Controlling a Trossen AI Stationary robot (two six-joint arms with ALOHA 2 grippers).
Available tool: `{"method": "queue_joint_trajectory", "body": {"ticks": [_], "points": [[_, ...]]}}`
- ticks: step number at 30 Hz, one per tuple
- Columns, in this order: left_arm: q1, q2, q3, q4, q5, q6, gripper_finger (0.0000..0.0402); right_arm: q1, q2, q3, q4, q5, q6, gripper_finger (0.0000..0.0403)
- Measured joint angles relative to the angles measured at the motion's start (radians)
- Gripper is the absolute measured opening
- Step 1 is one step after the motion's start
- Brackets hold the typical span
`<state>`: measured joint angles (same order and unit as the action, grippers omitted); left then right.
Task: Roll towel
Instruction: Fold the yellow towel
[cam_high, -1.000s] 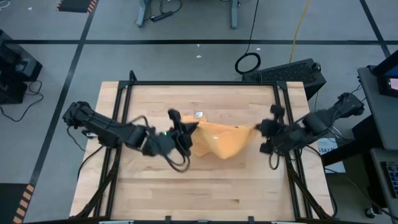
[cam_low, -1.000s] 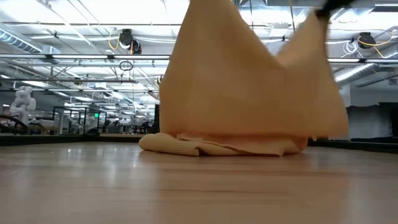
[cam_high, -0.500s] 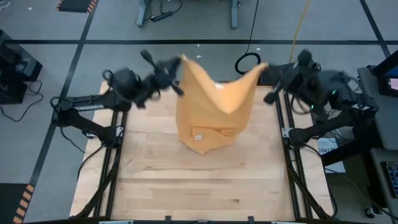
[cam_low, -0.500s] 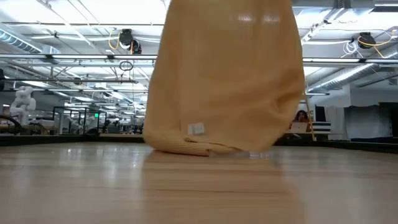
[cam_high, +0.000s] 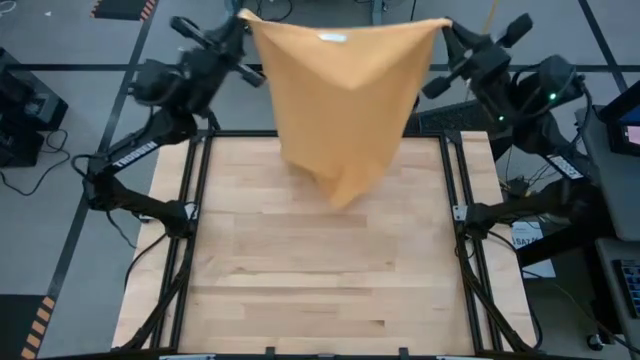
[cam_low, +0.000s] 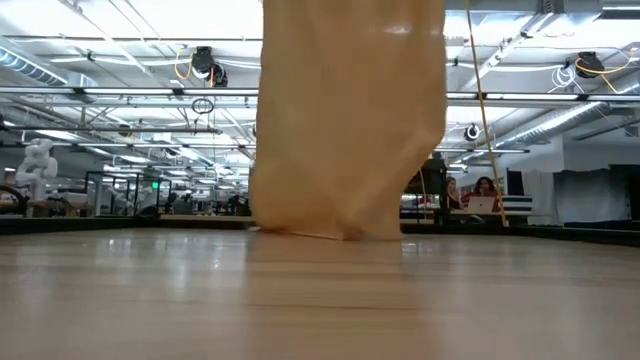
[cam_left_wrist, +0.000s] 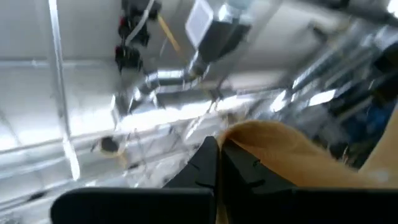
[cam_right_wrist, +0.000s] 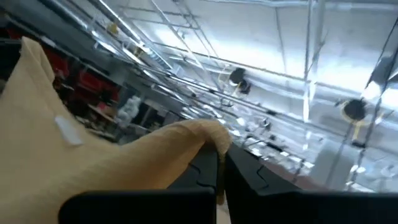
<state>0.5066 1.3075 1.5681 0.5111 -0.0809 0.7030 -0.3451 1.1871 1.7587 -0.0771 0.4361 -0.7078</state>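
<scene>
My left gripper (cam_high: 243, 18) clamped on 1 top corner of towel (cam_high: 340, 95), raised high above table's far edge. My right gripper (cam_high: 446, 28) clamped on other top corner, same height. Towel hangs stretched between my 2 grippers, white tag (cam_high: 331, 38) near top edge, bottom hem at or just above table (cam_high: 320, 280). Progress, my judgement: towel lifted and spread; laying flat and all rolling left, no roll started.
</scene>
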Motion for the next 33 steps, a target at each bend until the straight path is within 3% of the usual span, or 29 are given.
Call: {"method": "queue_joint_trajectory", "body": {"ticks": [6, 12, 15, 22, 29, 33], "points": [[-0.037, -0.003, 0.176, -0.162, 0.195, -0.197, 0.0010, 0.030, 0.066, 0.228, -0.287, -0.079, 0.233, 0.0002], [-0.064, -0.003, 0.239, -0.386, 0.221, -0.280, 0.0010, 0.045, 0.088, 0.353, -0.547, -0.076, 0.327, 0.0002], [-0.064, -0.024, 0.241, -0.494, 0.222, -0.330, 0.0010, 0.046, 0.070, 0.375, -0.646, -0.090, 0.403, 0.0002], [-0.064, -0.080, 0.242, -0.794, 0.287, -0.490, 0.0010, 0.046, 0.027, 0.377, -0.815, -0.231, 0.563, 0.0002], [-0.065, -0.146, 0.242, -1.008, 0.468, -0.647, 0.0010, 0.046, 0.011, 0.377, -0.948, -0.432, 0.700, 0.0004], [-0.089, -0.166, 0.242, -1.113, 0.530, -0.717, 0.0010, 0.046, 0.014, 0.376, -1.023, -0.492, 0.758, 0.0005]]}}
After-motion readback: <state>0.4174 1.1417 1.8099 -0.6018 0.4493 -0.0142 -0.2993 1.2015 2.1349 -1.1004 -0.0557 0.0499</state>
